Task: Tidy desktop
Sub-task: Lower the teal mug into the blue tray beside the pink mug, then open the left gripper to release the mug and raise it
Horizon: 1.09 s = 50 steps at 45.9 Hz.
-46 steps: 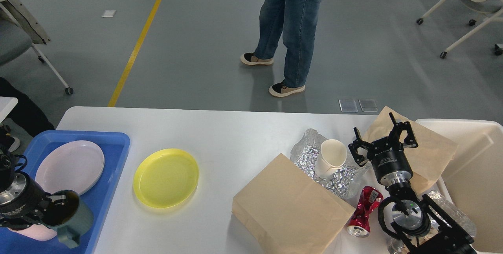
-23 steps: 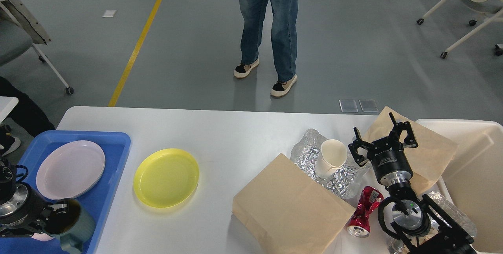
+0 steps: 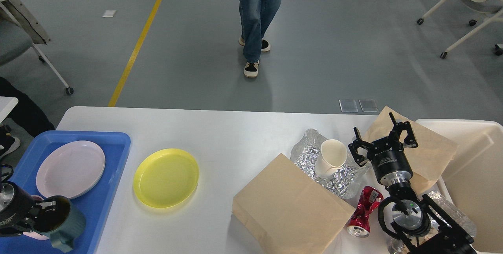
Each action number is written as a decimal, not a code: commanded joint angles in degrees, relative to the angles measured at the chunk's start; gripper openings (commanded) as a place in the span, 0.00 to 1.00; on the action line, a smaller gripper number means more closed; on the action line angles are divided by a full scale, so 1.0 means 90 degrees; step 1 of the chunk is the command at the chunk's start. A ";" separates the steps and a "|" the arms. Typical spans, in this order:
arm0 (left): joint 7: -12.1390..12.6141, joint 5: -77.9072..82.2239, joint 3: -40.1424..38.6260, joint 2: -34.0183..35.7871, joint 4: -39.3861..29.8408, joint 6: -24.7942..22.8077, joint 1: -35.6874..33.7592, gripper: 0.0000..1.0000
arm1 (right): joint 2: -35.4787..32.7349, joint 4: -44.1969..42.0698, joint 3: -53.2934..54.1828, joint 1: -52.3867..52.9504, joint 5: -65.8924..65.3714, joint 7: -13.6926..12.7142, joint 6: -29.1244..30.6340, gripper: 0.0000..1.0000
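Note:
The white desktop [image 3: 235, 136] carries a yellow plate [image 3: 166, 178], a large brown paper bag [image 3: 290, 210], crumpled foil [image 3: 340, 181] with a white paper cup [image 3: 332, 157] on it, and a crushed red can [image 3: 363, 210]. My left gripper [image 3: 45, 208] is at the bottom left, shut on the rim of a dark green mug [image 3: 61, 220] over the blue tray [image 3: 118, 140]. A pink plate [image 3: 70, 169] lies in the tray. My right gripper [image 3: 383, 136] is open and empty, over a second brown paper bag [image 3: 430, 155].
A cream-white bin [image 3: 475, 167] stands at the right edge. A crumpled clear wrapper [image 3: 450, 207] lies by my right arm. A person's legs [image 3: 255, 10] are on the floor beyond the far edge. A pink cup [image 3: 33, 236] shows under the mug.
My left gripper has moved left and toward the near edge with the mug. The person has walked left and farther away. The right arm has not moved.

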 commanded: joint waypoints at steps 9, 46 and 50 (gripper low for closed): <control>0.0010 -0.0057 -0.0009 0.0004 0.0056 0.0006 0.0001 0.18 | 0.0000 -0.0002 0.0001 0.0000 0.0000 -0.0001 0.0000 1.00; 0.0010 -0.0887 0.2723 0.0024 -0.1672 0.0006 -0.3511 0.93 | 0.0000 0.0008 -0.0009 0.0000 0.0000 -0.0001 0.0000 1.00; 0.0010 -0.1014 0.3223 -0.0308 -0.2199 0.0016 -0.4518 0.93 | 0.0000 0.0008 0.0001 0.0000 0.0000 -0.0001 0.0000 1.00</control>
